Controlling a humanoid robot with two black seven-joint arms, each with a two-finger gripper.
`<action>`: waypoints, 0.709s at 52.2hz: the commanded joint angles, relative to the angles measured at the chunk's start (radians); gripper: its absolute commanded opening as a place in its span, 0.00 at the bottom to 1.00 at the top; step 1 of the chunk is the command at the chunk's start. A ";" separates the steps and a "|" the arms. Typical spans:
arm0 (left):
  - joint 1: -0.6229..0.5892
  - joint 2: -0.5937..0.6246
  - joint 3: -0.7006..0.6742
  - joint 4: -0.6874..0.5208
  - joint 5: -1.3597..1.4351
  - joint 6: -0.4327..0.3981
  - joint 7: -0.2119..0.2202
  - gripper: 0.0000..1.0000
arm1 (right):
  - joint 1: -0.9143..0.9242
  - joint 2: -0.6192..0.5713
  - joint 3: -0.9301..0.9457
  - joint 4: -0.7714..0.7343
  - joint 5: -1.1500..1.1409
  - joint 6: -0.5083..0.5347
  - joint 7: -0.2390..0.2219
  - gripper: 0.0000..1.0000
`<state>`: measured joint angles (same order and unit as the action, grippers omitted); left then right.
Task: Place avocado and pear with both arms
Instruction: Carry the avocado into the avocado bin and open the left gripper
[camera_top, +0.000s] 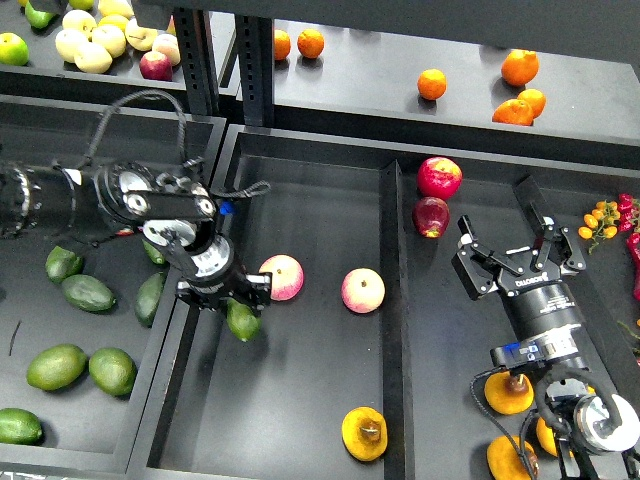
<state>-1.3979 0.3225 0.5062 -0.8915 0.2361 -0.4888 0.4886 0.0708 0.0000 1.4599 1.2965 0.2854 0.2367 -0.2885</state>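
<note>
Below the left gripper (232, 296), found the avocado (242, 320) clamped between closed fingers, long axis near upright; right gripper (543, 243) spread empty, nearer the pear (365, 433) lying down-left of it.

The single head view is looking steeply down from above, fairly near, facing forward over the black tray (300, 430) toward the back shelf (400, 60).

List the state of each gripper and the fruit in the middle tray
left gripper: fingers shut on the avocado, over the tray's left edge
right gripper: fingers open, empty
two pink-and-yellow apples: lying loose, apart
pear: lying loose, stem end up
</note>
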 joint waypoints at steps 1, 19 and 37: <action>0.007 0.096 -0.005 0.023 0.009 0.000 0.000 0.23 | 0.004 0.000 0.000 0.001 0.001 0.001 -0.001 0.99; 0.109 0.222 -0.067 0.071 0.026 0.000 0.000 0.25 | 0.060 0.000 0.046 0.001 0.004 -0.014 0.000 0.99; 0.250 0.194 -0.181 0.177 0.111 0.000 0.000 0.27 | 0.060 0.000 0.046 0.001 0.004 -0.014 0.000 0.99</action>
<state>-1.1902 0.5290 0.3636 -0.7472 0.3182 -0.4884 0.4887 0.1316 0.0000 1.5064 1.2977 0.2900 0.2216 -0.2883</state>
